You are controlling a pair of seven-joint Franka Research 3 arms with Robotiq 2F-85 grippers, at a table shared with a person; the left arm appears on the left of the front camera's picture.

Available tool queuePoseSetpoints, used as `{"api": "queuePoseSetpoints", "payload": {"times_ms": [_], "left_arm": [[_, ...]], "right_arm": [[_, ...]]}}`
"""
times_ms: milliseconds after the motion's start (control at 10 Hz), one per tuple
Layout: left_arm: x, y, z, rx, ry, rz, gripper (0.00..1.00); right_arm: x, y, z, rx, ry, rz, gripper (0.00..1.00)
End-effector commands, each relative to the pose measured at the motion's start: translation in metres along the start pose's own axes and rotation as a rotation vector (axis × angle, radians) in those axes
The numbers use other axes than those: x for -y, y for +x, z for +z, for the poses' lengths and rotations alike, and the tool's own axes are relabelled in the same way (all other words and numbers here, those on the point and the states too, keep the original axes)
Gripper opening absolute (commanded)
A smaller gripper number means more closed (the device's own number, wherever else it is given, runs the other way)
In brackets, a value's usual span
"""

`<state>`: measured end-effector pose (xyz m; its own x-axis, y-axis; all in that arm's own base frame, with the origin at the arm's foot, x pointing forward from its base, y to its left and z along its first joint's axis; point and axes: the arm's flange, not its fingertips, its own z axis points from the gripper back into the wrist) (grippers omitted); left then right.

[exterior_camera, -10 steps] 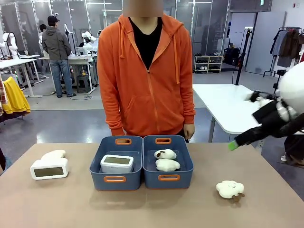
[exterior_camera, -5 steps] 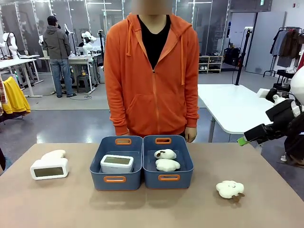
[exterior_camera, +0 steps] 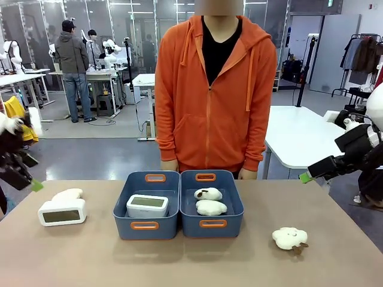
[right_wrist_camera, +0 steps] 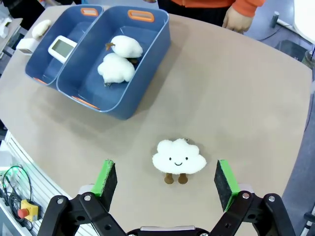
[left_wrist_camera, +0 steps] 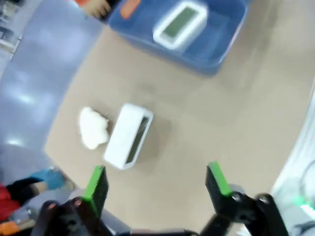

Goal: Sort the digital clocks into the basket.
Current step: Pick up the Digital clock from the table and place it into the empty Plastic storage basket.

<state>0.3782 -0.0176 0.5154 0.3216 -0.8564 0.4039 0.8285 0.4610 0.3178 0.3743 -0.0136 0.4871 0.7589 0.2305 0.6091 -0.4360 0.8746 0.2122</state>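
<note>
One clock (exterior_camera: 147,205) in the basket (exterior_camera: 122,230), one loose.
Our left claw (left_wrist_camera: 155,182) faces the loose clock (left_wrist_camera: 129,135) on the bench (exterior_camera: 191,263), our right claw (right_wrist_camera: 165,181) a plush (right_wrist_camera: 178,156); both released.

left basket (exterior_camera: 164,229): first clock (exterior_camera: 147,205) inside | second clock (exterior_camera: 61,213): on table (exterior_camera: 179,263), left of that basket | plush (exterior_camera: 67,194): just behind it

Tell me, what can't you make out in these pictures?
- Clock on the table: screen digits too small in the front view, blurred in the left wrist view.
- Plush behind it: partly hidden by that clock, front view.
- Left end effector: blurred at the front view's left edge, its fingers indistinct.
</note>
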Motion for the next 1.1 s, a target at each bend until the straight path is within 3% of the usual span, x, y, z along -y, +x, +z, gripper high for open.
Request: {"api": "queuePoseSetpoints", "payload": {"times_ms": [0,300,500,1000], "left_arm": [[-0.035,0.003,-0.028,-0.135,0.092,-0.212,1.0],[-0.062,0.023,-0.089,-0.239,-0.051,-0.183,1.0],[-0.074,0.02,-0.115,-0.28,-0.219,-0.097,1.0],[-0.07,0.006,-0.167,-0.283,-0.302,-0.1,1.0]], "right_arm": [[0.0,0.0,0.001,-0.004,0.0,0.017,1.0],[0.0,0.0,0.001,-0.004,0.0,0.017,1.0],[0.0,0.0,0.001,-0.004,0.0,0.017,1.0],[0.0,0.0,0.001,-0.004,0.0,0.017,1.0]]}}
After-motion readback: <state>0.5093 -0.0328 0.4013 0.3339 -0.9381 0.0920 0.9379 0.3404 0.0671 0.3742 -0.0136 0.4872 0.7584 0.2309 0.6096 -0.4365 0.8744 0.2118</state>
